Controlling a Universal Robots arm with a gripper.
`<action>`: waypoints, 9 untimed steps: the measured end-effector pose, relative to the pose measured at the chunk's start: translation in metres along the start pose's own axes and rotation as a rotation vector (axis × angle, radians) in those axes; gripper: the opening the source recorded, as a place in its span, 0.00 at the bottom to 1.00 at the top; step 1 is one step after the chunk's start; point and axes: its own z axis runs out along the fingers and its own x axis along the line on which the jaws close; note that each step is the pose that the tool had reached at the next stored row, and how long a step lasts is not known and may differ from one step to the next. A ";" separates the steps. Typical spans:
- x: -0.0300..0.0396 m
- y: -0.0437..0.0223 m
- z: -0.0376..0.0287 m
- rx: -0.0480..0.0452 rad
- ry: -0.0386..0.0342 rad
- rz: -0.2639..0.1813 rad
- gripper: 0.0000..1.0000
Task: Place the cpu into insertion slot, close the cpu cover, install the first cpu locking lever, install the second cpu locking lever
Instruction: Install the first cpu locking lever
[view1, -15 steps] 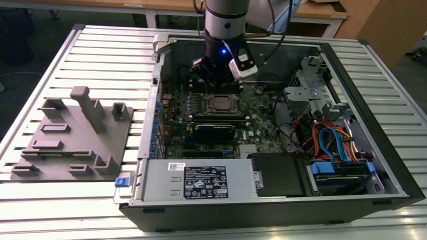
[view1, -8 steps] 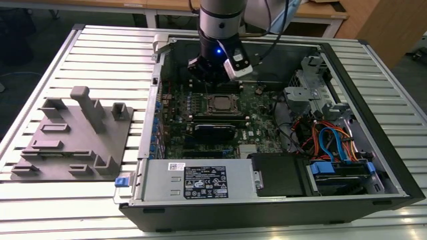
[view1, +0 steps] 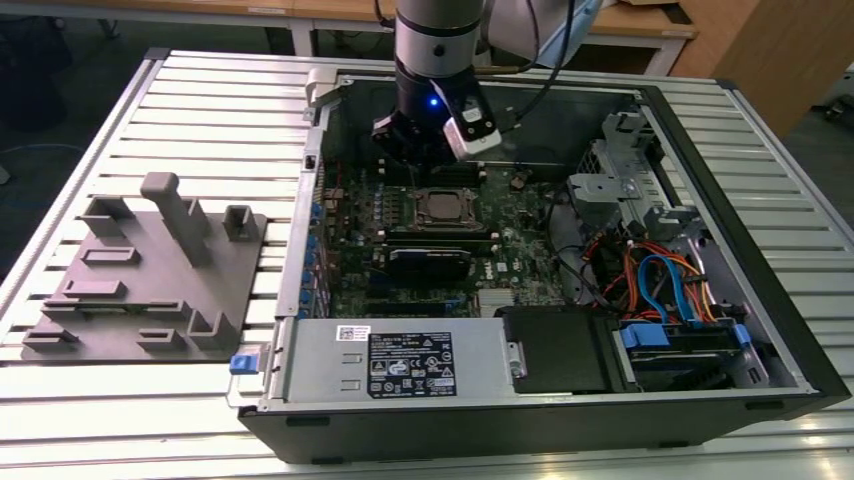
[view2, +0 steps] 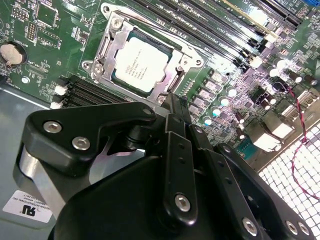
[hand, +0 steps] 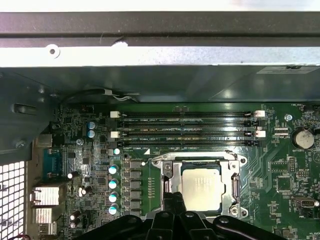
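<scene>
One cpu (view2: 142, 62) lies seated and framed by one cpu cover (view2: 107, 47), beside four memory slots (hand: 185, 129) on the board (view2: 45, 67). The end effector (view2: 172, 100), its fingers pressed together and empty, stands at the cover's edge. A sideways slip there would likely scrape the frame or the board.

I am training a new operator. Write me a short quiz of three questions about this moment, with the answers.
1. True or false: the cpu lies flat inside the frame of the cpu cover.
2. The hand is: A) low, close to the cpu cover's edge; B) far away from it; C) resting on the cpu's middle.
3. In the exterior view, on which side of the computer case stands the grey fixture?
Key: 1 true; 2 A; 3 the exterior view's left.
</scene>
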 end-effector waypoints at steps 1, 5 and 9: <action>0.0000 0.0000 0.0000 0.0000 0.0000 0.000 0.11; 0.0001 0.0000 0.0000 0.0000 0.0000 0.000 0.11; 0.0019 -0.0001 0.0000 -0.0002 0.0000 0.000 0.11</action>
